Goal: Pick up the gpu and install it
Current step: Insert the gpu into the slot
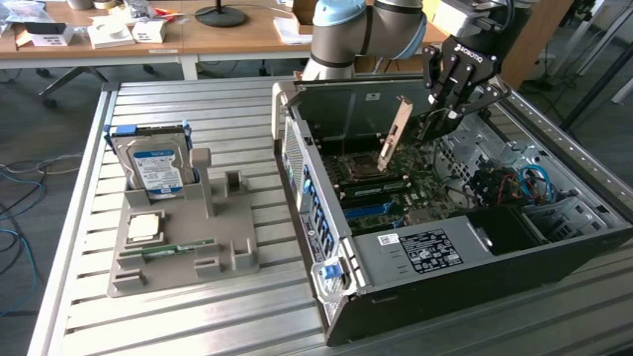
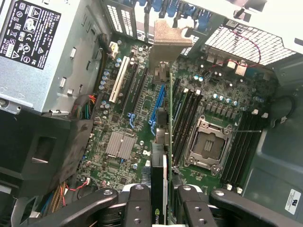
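Two black fingers point(image 2: 139, 205) of the gripper point(image 1: 438, 124) point(image 2: 164, 208) are clamped on the gpu point(image 1: 398, 130) point(image 2: 161, 163). One presses each face of the card, at the end away from its bracket point(image 2: 173, 40). The gpu stands on edge inside the open case point(image 1: 494, 278), above the motherboard point(image 2: 118, 118). Its bracket end points toward the case wall that carries the ports. Seen from the wrist, it lines up along the slots, between a blue slot point(image 2: 155, 106) and the black memory slots beside the empty CPU socket point(image 2: 208, 144). Whether its lower edge touches a slot I cannot tell. The power supply point(image 1: 425, 248) point(image 2: 42, 52) sits in a corner of the case against the ported wall.

The case lies on a slatted table point(image 1: 178, 311). Mid-table, just beside the ported wall, is a grey holder point(image 1: 227, 222). A hard drive point(image 1: 156, 167) stands upright at the holder's far end. A chip point(image 1: 144, 226) lies flat and a memory stick point(image 1: 178, 248) stands on edge nearer its front edge.
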`<act>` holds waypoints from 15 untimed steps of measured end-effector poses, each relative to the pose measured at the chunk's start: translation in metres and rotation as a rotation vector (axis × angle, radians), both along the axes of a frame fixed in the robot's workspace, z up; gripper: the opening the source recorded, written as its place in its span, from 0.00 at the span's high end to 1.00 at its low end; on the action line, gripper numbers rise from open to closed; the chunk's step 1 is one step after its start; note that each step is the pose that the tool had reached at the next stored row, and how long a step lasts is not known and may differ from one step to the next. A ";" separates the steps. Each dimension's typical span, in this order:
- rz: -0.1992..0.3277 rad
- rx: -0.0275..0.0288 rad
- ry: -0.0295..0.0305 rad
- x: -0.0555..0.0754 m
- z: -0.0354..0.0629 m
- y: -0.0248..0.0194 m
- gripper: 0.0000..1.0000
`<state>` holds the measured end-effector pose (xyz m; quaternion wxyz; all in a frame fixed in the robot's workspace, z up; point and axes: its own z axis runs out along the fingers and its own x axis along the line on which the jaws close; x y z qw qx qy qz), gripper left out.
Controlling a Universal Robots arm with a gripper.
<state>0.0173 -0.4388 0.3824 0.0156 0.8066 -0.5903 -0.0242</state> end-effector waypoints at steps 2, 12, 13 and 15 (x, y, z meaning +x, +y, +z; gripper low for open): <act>0.000 0.0000 0.0000 0.000 0.0000 0.0000 0.74; -0.130 0.0000 0.0000 0.000 -0.0007 0.0000 0.74; -0.148 0.0000 0.0000 0.000 -0.0007 0.0000 0.74; -0.179 0.0000 0.0000 0.000 -0.0009 0.0000 0.74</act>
